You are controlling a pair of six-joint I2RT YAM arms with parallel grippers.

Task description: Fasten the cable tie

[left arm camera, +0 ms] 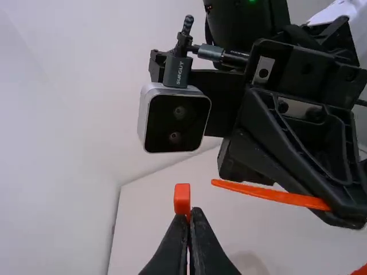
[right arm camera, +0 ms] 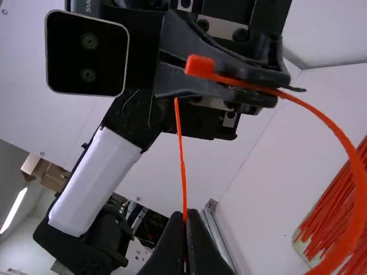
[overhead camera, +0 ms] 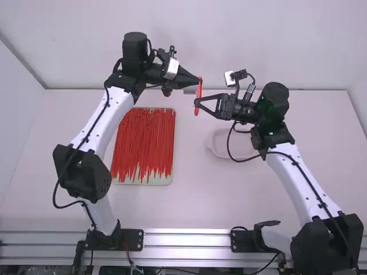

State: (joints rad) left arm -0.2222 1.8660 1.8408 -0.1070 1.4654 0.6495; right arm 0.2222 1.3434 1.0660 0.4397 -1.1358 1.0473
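Both arms are raised above the surface (overhead camera: 258,189), and their jaws meet tip to tip in mid-air, well clear of it.

Left jaws: closed tight on the cable tie (overhead camera: 198,94). They pinch it just under its square head (left arm camera: 182,197), which stands proud of the fingertips.

Right jaws: closed too, nipping the thin tail (right arm camera: 183,172) of the same tie. They sit just below the left jaws and point back at them.

From the right wrist view, the strap leaves the left jaws and bows out in a wide curve to one side. The tail runs straight from the right jaws up towards the head. I cannot tell whether the tip has entered the head's slot.

In the left wrist view, a flat stretch of the strap runs under the body of the right jaws, just beyond the head.

Down on the surface, below the left jaws and towards the left arm (overhead camera: 100,129), sits a tray (overhead camera: 143,182). It holds a thick layer of spare ties (overhead camera: 143,143), laid roughly parallel.

A pale rounded shape (overhead camera: 217,148) lies on the surface beneath the right jaws; what it is I cannot make out.
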